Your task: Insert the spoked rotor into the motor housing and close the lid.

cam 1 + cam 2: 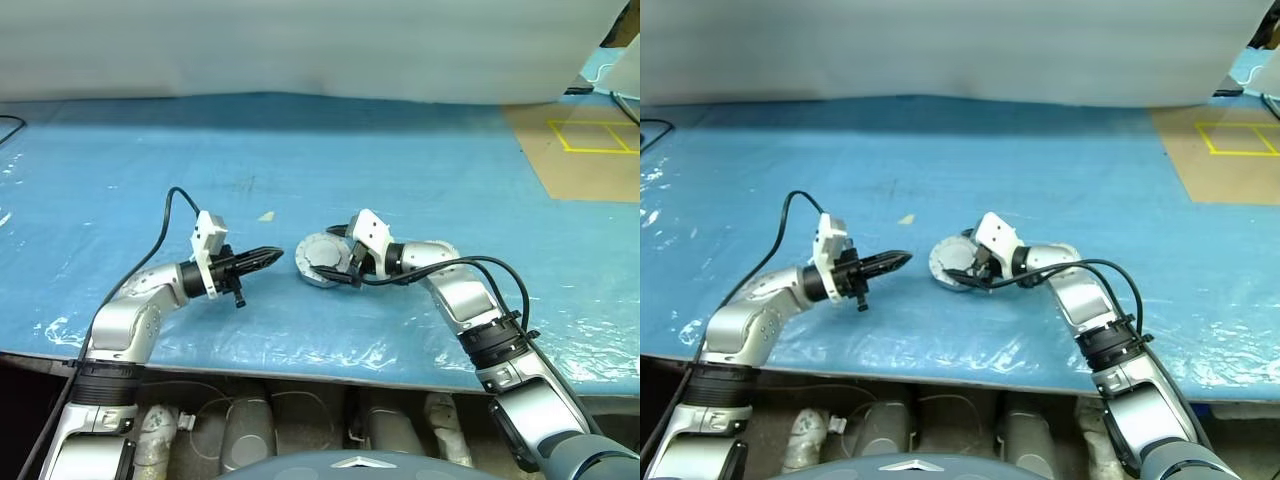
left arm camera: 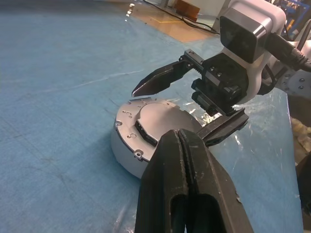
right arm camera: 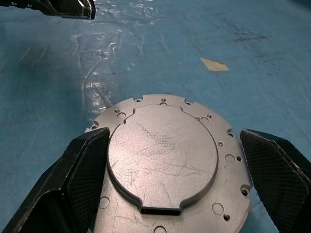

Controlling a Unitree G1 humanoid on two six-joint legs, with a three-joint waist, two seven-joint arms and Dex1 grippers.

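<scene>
The lid [image 3: 165, 155], a round grey disc with its raised centre facing up, lies flat on a low round body [image 2: 122, 154] near the table's front middle. The motor housing's windings and the spoked rotor are hidden. My right gripper [image 1: 348, 266] is open. One finger [image 3: 82, 170] stands at each side of the lid, just off its rim. My left gripper [image 1: 272, 256] is shut on nothing. It hovers a short way to the left of the lid and points at it.
The table is covered in blue plastic sheet [image 1: 420, 180], and its front edge [image 1: 300, 365] runs close below both arms. A small tan scrap [image 1: 266, 215] lies behind the lid. Brown board with yellow tape [image 1: 590, 150] sits at the back right.
</scene>
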